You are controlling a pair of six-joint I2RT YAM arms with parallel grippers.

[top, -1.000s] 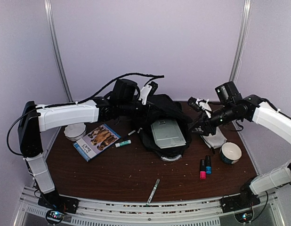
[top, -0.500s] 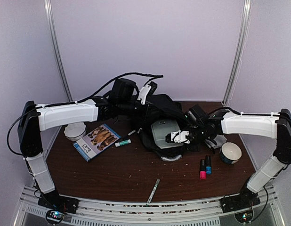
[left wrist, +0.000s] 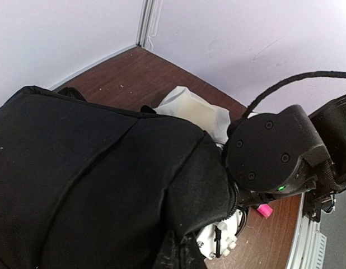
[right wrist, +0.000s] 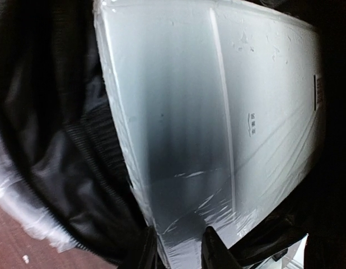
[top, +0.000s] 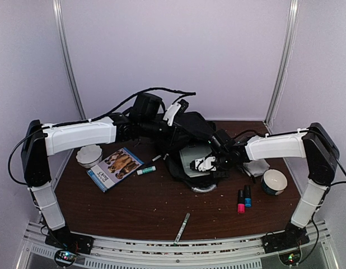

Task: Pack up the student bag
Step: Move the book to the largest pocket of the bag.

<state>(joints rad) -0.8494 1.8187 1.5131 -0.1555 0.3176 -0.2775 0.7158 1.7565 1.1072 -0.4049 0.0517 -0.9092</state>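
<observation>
- So, the left pincer is pinched together, looks like on the top flap of the student bag, propping the mouth open; the bag hangs just under it.
- Right pincer is at the bag's mouth, with a finger either side of the near edge of a shrink-wrapped box. Can't tell if it's actually gripping.
- My read: box-loading step, box about halfway in.
- Next up: get a firm grip, then push it deeper without snagging the fabric lip.
</observation>
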